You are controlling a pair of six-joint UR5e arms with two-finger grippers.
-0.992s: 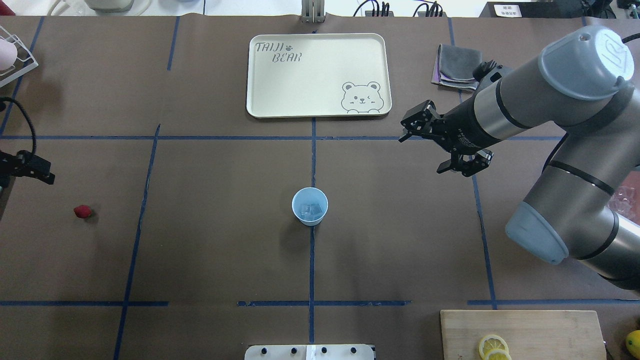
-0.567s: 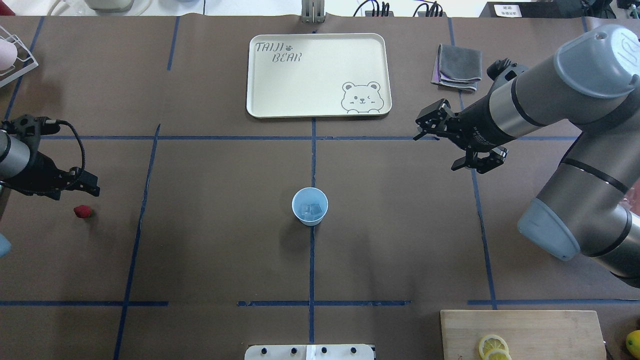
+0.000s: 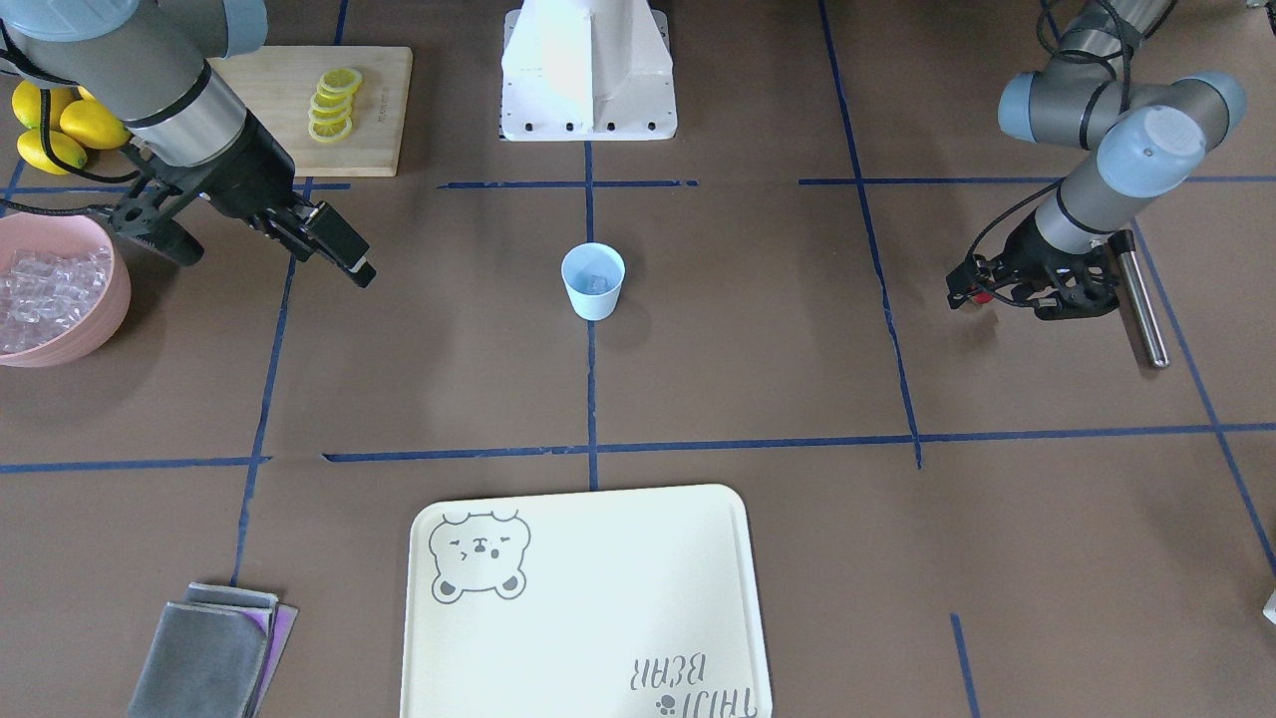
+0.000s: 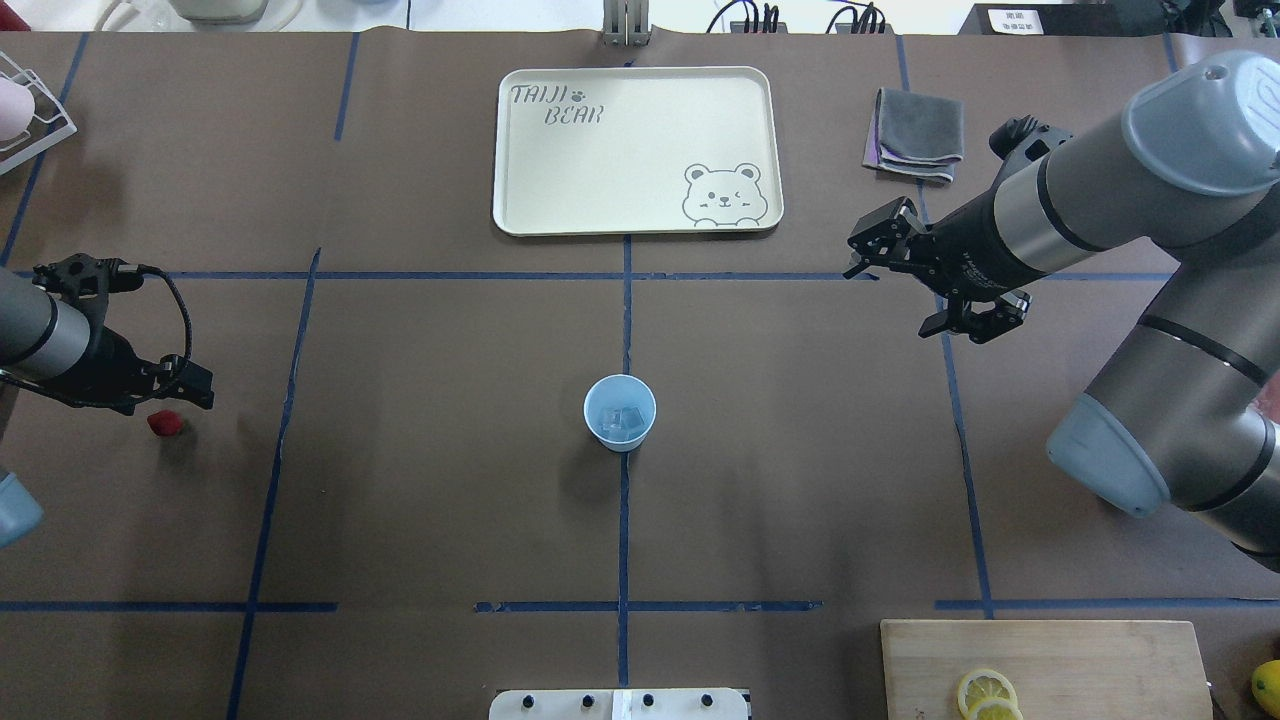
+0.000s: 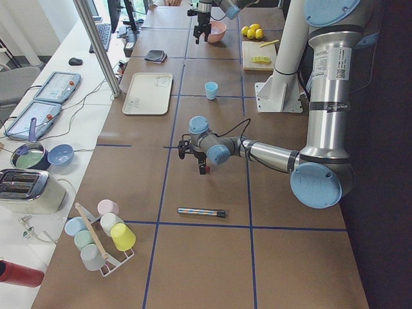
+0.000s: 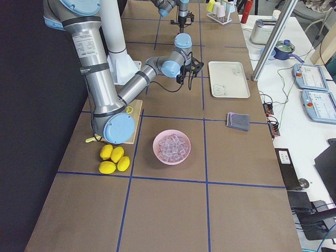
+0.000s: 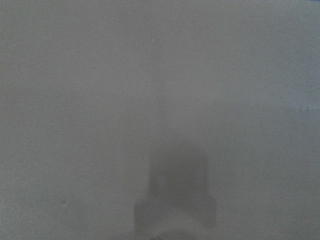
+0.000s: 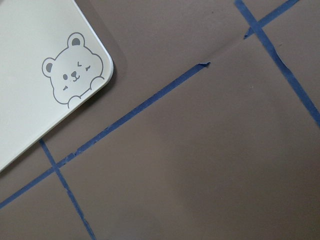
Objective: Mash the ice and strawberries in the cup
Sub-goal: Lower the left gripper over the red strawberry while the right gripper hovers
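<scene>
Cup [image 4: 620, 412] sits upright pretty much dead centre of the overhead view, right on the blue tape line, with a couple of cubes of ice [image 4: 622, 420] at the bottom. Both arms are well apart from it.

Strawberry [image 4: 165, 423] lies out on the brown table cover at the far left of the overhead frame. Left gripper [image 4: 192, 392] is down low just beside it, tips close to the berry. In the front-facing view the berry is only a red sliver peeking out by the fingers. The jaws look spread to me, not clamped on anything, but it's small in every view. The left wrist cam is just grey blur, no help.

Right gripper [image 4: 888, 300] hangs in the air at the upper right of the overhead view, jaws wide apart and holding nothing, a bit below the folded grey cloth [image 4: 915, 130]. Its wrist cam looks down on tape lines and the bear corner of the cream tray [image 4: 600, 170], which sits top centre.

Other stuff in the front-facing view:
- pink bowl [image 3: 118, 299] full of clear cubes at the left edge
- lemons [image 3: 60, 130] and a cutting board [image 3: 259, 110] with lemon slices at upper left
- metal rod [image 3: 1138, 299] lying just beside the left arm on the right
</scene>
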